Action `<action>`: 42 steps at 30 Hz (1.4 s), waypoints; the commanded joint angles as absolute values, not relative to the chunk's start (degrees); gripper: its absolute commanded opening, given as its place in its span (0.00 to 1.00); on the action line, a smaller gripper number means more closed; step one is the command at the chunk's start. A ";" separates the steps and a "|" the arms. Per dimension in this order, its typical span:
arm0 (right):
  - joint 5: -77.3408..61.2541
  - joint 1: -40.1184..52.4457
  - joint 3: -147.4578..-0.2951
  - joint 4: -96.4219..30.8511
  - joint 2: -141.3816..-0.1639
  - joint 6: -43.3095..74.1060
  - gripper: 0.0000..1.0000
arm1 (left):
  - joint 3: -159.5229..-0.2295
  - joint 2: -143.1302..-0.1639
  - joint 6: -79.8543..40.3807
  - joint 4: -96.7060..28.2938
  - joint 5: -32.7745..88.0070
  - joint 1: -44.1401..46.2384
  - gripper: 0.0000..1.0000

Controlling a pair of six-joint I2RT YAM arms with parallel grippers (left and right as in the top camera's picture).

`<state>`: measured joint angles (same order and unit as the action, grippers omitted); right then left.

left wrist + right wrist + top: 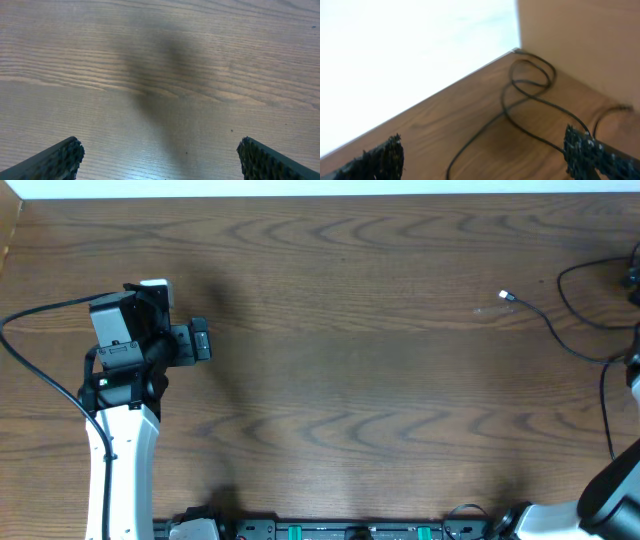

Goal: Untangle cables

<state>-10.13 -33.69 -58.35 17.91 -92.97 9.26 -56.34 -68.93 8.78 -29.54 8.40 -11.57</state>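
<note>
- Your left pincer point(160, 152) hangs released over bare counter point(165, 60) near the left edge.
- Your right pincer point(482, 152) is released too, empty.
- The cables point(538, 99) lie looped at the far right corner; pinch one loose strand there, low.

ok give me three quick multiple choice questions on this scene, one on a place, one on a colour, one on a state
1. Where on the brown wooden table does the thin black cable lie?
A) far left B) centre C) far right
2. What colour is the cable's small plug end?
A) silvery white B) red C) green
3. How is the left gripper?
A) shut on the cable B) open, holding nothing C) shut on nothing

Answers: 1 C, the overhead view shows it by the right edge; 2 A, the tip looks pale against the wood; 3 B, its fingers stand wide apart over bare wood.
</note>
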 commanded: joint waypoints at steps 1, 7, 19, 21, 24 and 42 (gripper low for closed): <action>-10.72 -29.45 -58.87 14.57 -88.73 -1.06 0.99 | -57.56 -69.25 8.23 -29.50 7.88 -11.84 0.98; -11.14 -21.47 -58.87 8.75 -83.72 -3.53 0.99 | -57.56 -69.25 8.23 -29.50 7.88 -11.84 0.98; -11.14 -8.23 -58.87 1.10 -81.01 -3.49 0.99 | -57.56 -69.25 8.23 -29.47 7.88 -11.84 0.98; -11.14 -7.70 -58.87 -1.41 -81.01 -3.49 0.99 | -57.56 -69.25 8.23 -29.47 7.88 -11.84 0.98; -11.16 -7.60 -58.87 -5.63 -81.01 -3.31 0.99 | -57.56 -69.25 8.23 -29.50 7.88 -11.84 0.98; -11.11 -7.62 -58.85 -23.05 -81.01 -3.29 0.99 | -57.56 -69.25 8.23 -29.47 7.88 -11.84 0.98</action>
<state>-10.92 -7.90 -58.35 -22.28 -81.89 -2.79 -56.34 -68.93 8.78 -29.56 8.40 -11.57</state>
